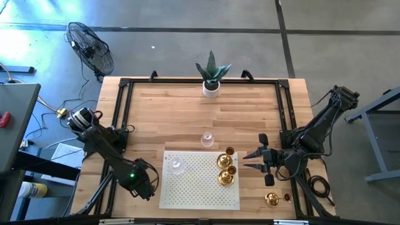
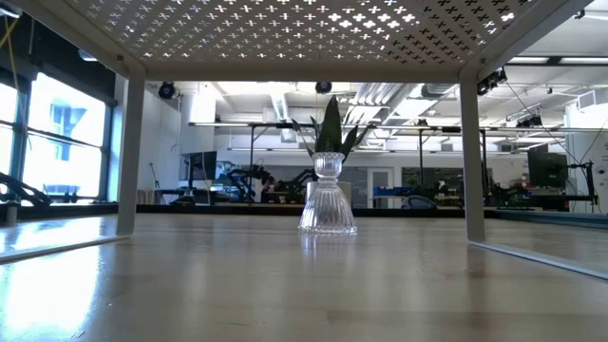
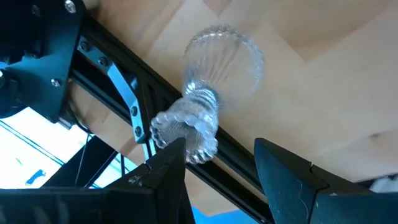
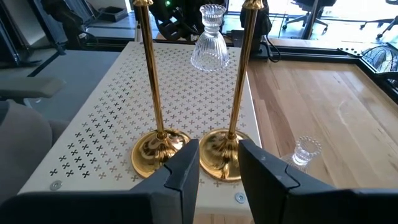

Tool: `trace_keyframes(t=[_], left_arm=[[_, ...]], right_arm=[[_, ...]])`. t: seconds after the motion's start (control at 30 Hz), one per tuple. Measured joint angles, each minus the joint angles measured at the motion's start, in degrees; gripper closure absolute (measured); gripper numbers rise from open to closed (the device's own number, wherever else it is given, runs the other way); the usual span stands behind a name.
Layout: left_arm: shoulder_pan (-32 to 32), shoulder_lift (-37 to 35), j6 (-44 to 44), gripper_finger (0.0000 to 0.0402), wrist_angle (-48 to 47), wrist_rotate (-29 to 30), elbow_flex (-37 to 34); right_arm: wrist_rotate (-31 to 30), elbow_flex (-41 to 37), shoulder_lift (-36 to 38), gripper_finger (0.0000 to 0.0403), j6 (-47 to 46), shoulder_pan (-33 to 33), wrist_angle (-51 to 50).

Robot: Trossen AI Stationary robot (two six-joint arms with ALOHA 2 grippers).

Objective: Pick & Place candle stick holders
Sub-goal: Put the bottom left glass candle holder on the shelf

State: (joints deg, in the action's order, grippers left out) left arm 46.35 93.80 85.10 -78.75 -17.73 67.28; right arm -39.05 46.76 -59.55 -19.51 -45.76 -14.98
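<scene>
We are working the right gripper (image 1: pixel 253 158) at the right edge of the rack (image 1: pixel 194 187). Its fingers are standing apart and holding nothing, levelled at the two gold holders (image 4: pixel 158 146) upright on the rack's right side. From that height it looks set to take a stem or base, we judge. One glass holder (image 4: pixel 210 46) is standing on the rack's left side. A second glass one (image 2: pixel 328 204) is sitting on the table (image 1: pixel 169 112) just beyond the rack, and a third gold holder (image 1: pixel 270 199) is waiting on the table at the near right.

The left gripper (image 3: pixel 217 149) is hanging off the rack's left edge with its fingers spread. A third glass holder (image 3: pixel 205 112) is standing on the table below the fingers. It is not being gripped.
</scene>
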Motion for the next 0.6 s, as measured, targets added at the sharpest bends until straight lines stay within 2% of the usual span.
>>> trace_keyframes(t=[0.33, 0.47, 0.6], left_arm=[[-0.4, -0.1, -2.6, 0.0218, 8.1, -3.0, -5.4], [-0.4, -0.1, -2.5, 0.0218, 8.2, -4.0, -6.5], [-0.2, -0.1, -2.4, 0.0218, 7.6, -2.2, -6.6]], right_arm=[[0.0, 0.0, 0.0, 0.0299, -0.2, 0.0, 0.0], [0.0, 0.0, 0.0, 0.0299, -0.2, 0.0, 0.0], [0.0, 0.0, 0.0, 0.0299, -0.1, 0.0, 0.0]])
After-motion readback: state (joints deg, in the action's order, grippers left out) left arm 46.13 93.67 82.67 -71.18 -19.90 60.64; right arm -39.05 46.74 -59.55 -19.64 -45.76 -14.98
